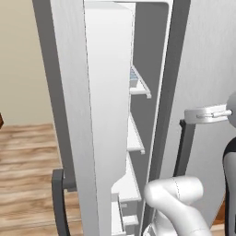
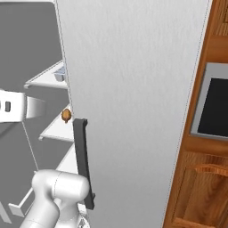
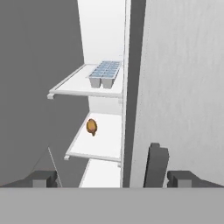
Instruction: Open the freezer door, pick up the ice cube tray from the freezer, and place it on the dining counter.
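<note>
Freezer door (image 1: 69, 115) swung open so ice cube tray (image 3: 105, 74) sits exposed on upper shelf; gripper (image 3: 113, 177) w/ jaws wide, empty, prob. lining up to reach.

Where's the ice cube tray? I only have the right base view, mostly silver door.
Observer: In the hand view, the ice cube tray sits on the upper shelf, against its right side.
Operator: Anything beneath it?
Observer: A small brown item lies alone on the shelf below.
Operator: Gripper?
Observer: The gripper is open and empty, facing the shelves, short of them.
Operator: Door?
Observer: The left base view shows the freezer door swung open.
</note>
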Available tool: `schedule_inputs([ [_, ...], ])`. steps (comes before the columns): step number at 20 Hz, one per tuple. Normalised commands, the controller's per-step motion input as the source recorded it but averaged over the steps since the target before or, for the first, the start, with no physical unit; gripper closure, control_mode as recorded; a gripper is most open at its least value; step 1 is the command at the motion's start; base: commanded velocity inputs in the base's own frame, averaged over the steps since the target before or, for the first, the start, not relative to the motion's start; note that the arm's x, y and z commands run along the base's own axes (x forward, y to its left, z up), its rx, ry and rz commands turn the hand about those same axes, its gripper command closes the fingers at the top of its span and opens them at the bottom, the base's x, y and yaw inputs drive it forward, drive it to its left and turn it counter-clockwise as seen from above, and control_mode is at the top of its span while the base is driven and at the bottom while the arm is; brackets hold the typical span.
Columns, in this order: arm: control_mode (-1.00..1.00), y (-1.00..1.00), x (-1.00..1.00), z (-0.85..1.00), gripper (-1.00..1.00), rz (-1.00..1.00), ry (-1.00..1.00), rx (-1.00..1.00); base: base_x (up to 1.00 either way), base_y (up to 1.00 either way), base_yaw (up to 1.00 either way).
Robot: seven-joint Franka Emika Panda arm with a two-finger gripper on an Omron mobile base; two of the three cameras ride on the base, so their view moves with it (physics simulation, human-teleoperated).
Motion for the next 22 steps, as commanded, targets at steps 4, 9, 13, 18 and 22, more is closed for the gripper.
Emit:
schedule_inputs([
  [4,1.00,0.00,0.00,0.00,-1.00,0.00,0.00,0.00,0.10,0.00,0.08],
  [9,1.00,0.00,0.00,0.00,-1.00,0.00,0.00,0.00,0.00,0.04,0.03],
  [13,1.00,0.00,0.00,0.00,-1.00,0.00,0.00,0.00,0.00,0.00,0.00],
  [18,-1.00,0.01,0.00,0.00,-1.00,0.00,0.00,0.00,0.00,0.00,0.00],
  [22,-1.00,0.05,0.00,0.00,-1.00,0.10,0.00,-0.03,0.00,0.00,0.00],
])
